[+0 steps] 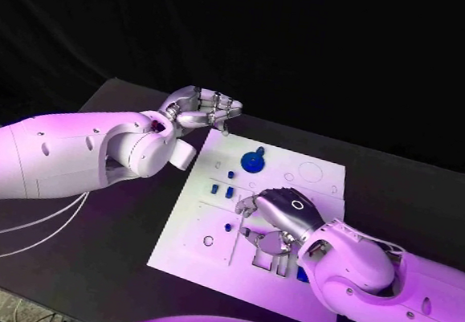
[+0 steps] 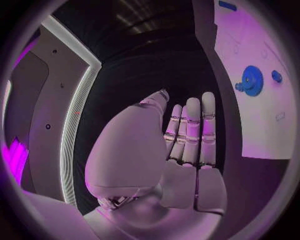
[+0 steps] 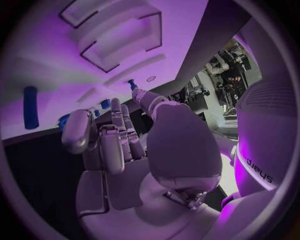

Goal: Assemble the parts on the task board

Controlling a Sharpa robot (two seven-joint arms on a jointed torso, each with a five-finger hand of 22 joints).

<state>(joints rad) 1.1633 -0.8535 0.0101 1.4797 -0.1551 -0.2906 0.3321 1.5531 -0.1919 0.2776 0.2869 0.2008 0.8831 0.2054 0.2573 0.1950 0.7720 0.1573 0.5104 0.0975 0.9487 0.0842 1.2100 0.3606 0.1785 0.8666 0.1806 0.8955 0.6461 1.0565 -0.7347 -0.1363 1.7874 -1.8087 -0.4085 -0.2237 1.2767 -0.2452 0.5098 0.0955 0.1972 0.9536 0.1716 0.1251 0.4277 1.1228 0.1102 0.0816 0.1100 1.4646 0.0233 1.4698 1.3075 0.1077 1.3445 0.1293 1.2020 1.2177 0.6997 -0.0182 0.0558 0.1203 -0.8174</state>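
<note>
Left hand (image 1: 202,109) off board edge (image 1: 212,155) (apart)

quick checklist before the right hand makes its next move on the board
1. Task board lies flat on the table: ok.
2. Right hand is over the board's middle, fingers curled down towards it: ok.
3. Right hand empty before picking: ok.
4. Left hand is clear of the work area, raised past the board's far left corner, fingers apart, holding nothing: ok.
5. Blue gear is seated on the board, untouched: ok.
6. Small blue parts beside the right hand lie loose on the board, not yet assembled: not ok.
</note>
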